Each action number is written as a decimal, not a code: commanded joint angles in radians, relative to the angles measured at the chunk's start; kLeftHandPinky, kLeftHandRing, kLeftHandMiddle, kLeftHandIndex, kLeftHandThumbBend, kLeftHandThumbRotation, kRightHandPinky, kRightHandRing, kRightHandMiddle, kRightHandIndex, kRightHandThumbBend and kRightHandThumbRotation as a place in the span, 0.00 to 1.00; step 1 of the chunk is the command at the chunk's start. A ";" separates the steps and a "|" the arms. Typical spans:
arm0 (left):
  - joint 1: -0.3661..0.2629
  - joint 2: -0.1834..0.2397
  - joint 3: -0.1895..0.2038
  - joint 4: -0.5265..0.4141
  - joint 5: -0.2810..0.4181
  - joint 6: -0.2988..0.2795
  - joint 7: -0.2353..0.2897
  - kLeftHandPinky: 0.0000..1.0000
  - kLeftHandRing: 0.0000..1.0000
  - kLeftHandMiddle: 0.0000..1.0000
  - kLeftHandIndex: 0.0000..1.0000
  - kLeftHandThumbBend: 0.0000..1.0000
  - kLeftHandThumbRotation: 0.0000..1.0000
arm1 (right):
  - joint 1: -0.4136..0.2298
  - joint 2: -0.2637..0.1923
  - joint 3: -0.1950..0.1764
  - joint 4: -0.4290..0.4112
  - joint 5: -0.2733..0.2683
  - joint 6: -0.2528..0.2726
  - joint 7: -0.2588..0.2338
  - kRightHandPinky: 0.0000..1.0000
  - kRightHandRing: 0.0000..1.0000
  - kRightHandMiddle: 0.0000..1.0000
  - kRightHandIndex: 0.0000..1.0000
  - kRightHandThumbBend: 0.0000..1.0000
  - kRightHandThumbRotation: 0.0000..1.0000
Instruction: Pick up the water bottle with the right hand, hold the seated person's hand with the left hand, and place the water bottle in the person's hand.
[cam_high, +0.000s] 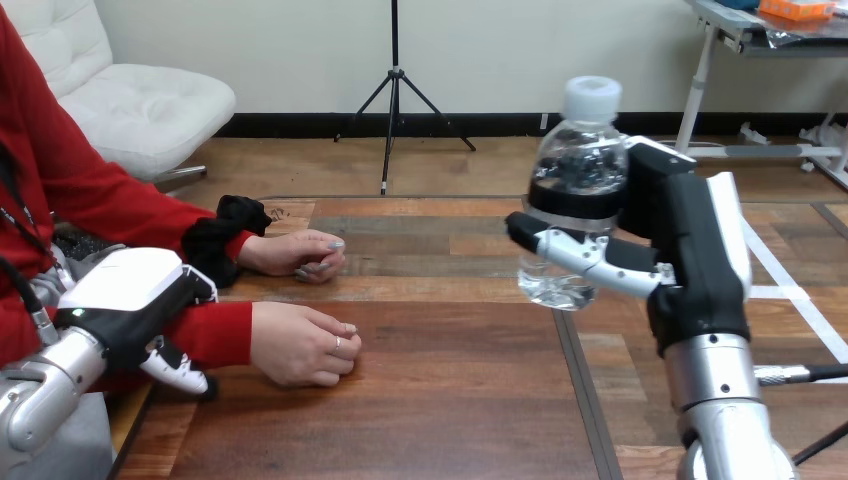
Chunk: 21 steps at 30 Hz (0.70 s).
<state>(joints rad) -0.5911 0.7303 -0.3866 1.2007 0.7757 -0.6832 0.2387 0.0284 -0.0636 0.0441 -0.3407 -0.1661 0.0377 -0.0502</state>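
Head view: right hand clasped the water bottle mid-body above the table at right; left hand sat over the person's red sleeve — grip unclear. Risk: the person's nearer hand lay fisted, so a released bottle would likely roll off. Bottle stood upright — cap up, long axis vertical.

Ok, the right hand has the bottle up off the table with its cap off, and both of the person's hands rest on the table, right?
Not quite: the head view shows the white cap on the bottle. The rest holds: the right hand has the bottle up off the table, and the person's nearer hand and farther hand both rest on it.
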 joint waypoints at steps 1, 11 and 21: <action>-0.067 -0.003 0.013 -0.005 -0.031 -0.014 0.039 0.30 0.37 0.43 0.44 0.81 0.15 | -0.047 0.011 0.019 0.010 -0.007 -0.050 -0.002 0.27 0.35 0.50 0.50 0.79 0.00; -0.070 -0.019 0.001 -0.005 -0.033 -0.023 0.077 0.27 0.34 0.42 0.43 0.81 0.18 | -0.047 0.016 0.045 0.076 -0.024 -0.092 -0.013 0.27 0.35 0.50 0.51 0.79 0.00; -0.058 -0.029 0.015 -0.011 -0.059 -0.056 0.085 0.26 0.33 0.41 0.43 0.81 0.22 | -0.050 0.031 0.075 0.133 -0.069 -0.105 -0.034 0.26 0.34 0.49 0.51 0.80 0.00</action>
<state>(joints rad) -0.5910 0.7218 -0.3866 1.2053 0.7523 -0.7119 0.2941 0.0284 -0.0477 0.1093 -0.2244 -0.2242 -0.0226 -0.0628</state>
